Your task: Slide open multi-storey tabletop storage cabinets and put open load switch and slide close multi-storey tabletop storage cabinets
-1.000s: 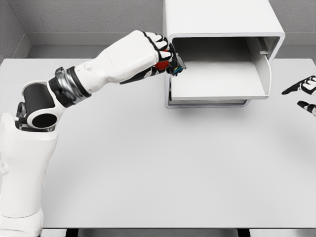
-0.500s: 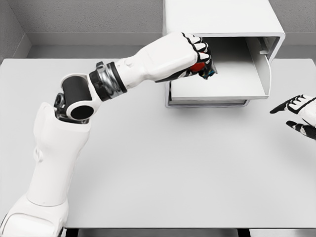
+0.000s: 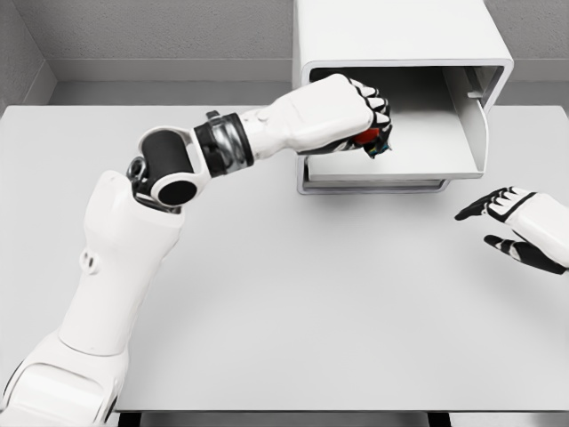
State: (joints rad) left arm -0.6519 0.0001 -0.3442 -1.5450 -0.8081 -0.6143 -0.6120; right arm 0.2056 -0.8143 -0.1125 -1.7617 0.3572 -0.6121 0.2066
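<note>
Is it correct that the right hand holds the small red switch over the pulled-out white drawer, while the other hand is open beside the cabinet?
No: in the head view the left hand, not the right, holds the small red switch over the pulled-out white drawer.

Bright, even, shadow-poor simulator render, sharp from edge to edge.

You get flat, diffuse light with no visible source: the table [image 3: 267, 294] reads as a uniform pale grey with no glare and barely any cast shadow, even under the left arm [image 3: 133, 258]. The only real darkening you see sits inside the cabinet [image 3: 400, 36], along the upper back of its open drawer bay, and in a thin line beneath its base. Nothing is motion-blurred or out of focus, and straight edges stay straight to the borders.
</note>
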